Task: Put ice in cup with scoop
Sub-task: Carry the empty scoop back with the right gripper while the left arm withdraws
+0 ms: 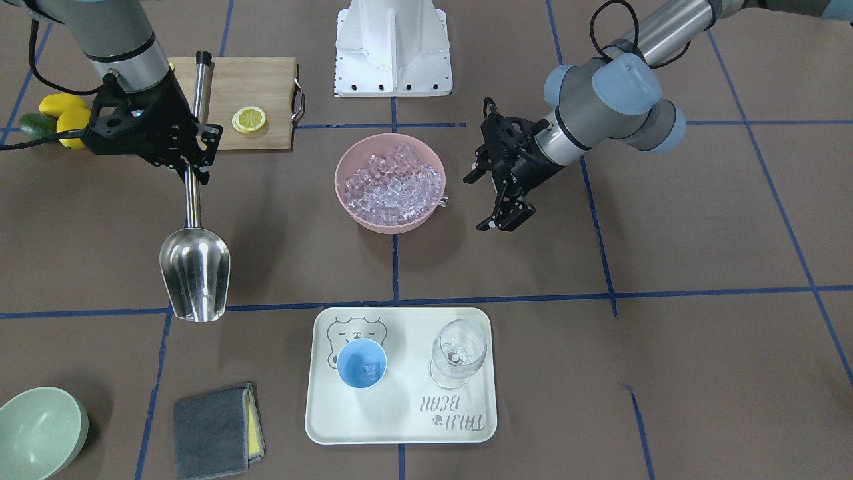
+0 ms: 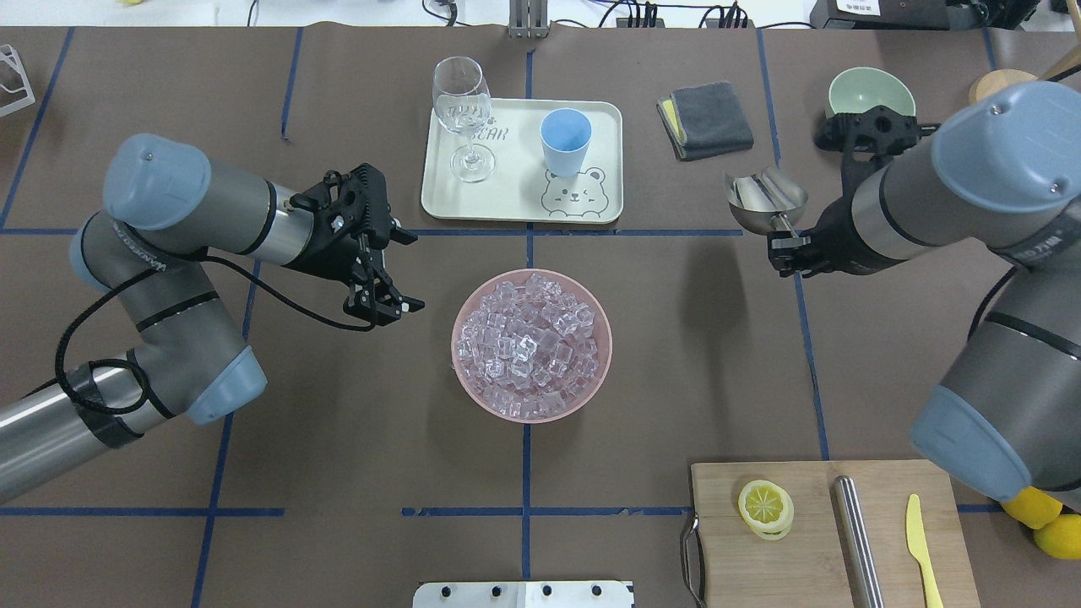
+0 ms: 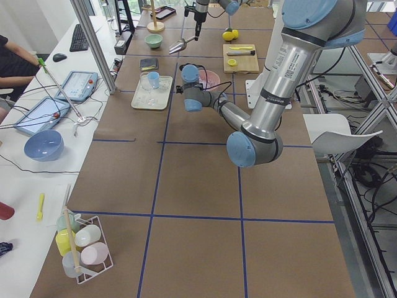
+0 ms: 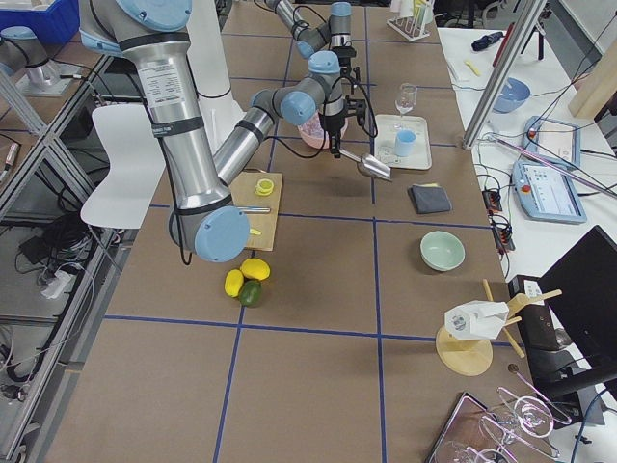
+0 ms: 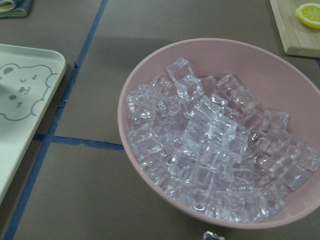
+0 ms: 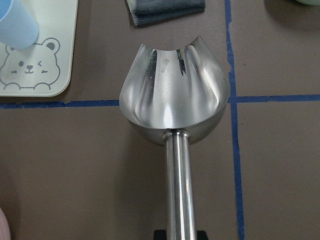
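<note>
We are gripping scoop [image 1: 194,273] with right gripper [image 1: 192,163] | left gripper [image 2: 405,272] gaping empty | risking handle swivelling, ice [image 1: 393,183] missing narrow cup [image 1: 361,363].

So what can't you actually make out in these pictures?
- Contents of the cup: the front-facing view shows only a faint clear shape, too small to count. Overhead, its own wall hides the bottom.
- Hold of the right gripper on the scoop: cut off by the right wrist view's bottom edge. Overhead, the right arm covers most of it.
- Fingers of the left gripper: almost wholly outside the left wrist view.
</note>
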You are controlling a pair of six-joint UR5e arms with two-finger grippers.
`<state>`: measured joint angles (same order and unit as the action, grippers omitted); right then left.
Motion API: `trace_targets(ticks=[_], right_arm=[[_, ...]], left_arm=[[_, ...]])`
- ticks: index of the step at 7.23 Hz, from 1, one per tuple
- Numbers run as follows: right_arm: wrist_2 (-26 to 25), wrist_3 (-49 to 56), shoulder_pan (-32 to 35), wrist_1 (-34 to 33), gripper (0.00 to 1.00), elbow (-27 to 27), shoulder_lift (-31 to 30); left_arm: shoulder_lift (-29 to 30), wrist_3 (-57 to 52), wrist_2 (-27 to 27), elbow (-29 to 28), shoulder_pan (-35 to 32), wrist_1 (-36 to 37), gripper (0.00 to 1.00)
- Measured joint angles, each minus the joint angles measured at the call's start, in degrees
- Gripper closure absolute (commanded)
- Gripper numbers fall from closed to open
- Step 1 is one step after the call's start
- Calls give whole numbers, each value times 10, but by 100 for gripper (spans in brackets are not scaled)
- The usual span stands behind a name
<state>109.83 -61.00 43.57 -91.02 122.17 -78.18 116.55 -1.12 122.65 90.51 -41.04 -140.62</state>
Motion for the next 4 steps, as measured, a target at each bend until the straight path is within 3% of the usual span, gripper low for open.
trace_targets(ticks=[4], right_arm=[[-36,-55,-11,202,100,10,-178]], left_arm=[[-24,-6,26,-2,-119,7,0]])
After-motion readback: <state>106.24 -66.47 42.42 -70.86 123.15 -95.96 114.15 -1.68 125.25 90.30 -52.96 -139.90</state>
